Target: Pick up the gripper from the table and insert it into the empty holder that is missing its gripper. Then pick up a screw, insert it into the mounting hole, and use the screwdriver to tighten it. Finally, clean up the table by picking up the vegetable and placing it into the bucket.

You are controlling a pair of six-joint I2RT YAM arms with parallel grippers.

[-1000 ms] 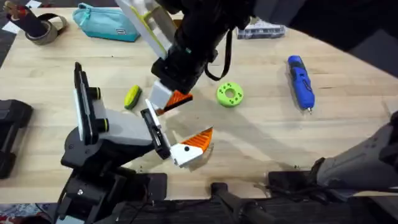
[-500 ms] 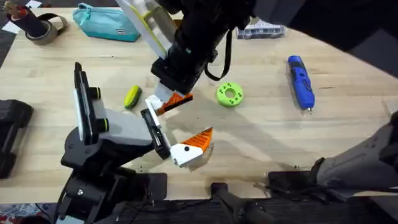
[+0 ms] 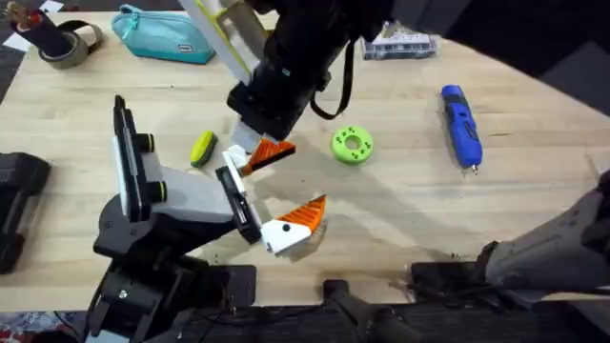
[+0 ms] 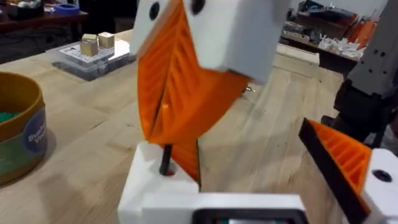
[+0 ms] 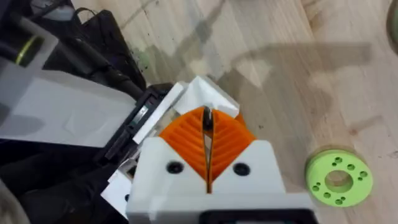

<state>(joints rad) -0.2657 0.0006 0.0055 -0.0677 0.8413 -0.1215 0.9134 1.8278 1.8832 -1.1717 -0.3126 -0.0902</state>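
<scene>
My right gripper (image 3: 259, 152) reaches across the table, shut on a small dark screw. It holds the screw at the mounting hole in the white base of a finger on my left gripper (image 3: 267, 203). In the left wrist view the held screw meets the hole in the white finger base (image 4: 149, 190). My left gripper stands open, with both its orange fingers in place. The yellow and green vegetable (image 3: 202, 150) lies just left of the holder. The blue screwdriver (image 3: 460, 124) lies at the right.
A green disc with holes (image 3: 353, 144) lies right of the held screw. A teal pouch (image 3: 162, 36) and a tape roll (image 3: 67, 43) sit at the back left. A clear box (image 3: 400, 44) sits at the back. A round tan bucket (image 4: 18, 130) stands beyond the holder.
My right gripper has shifted slightly, with the screw at the mounting hole. The left arm has not moved.
</scene>
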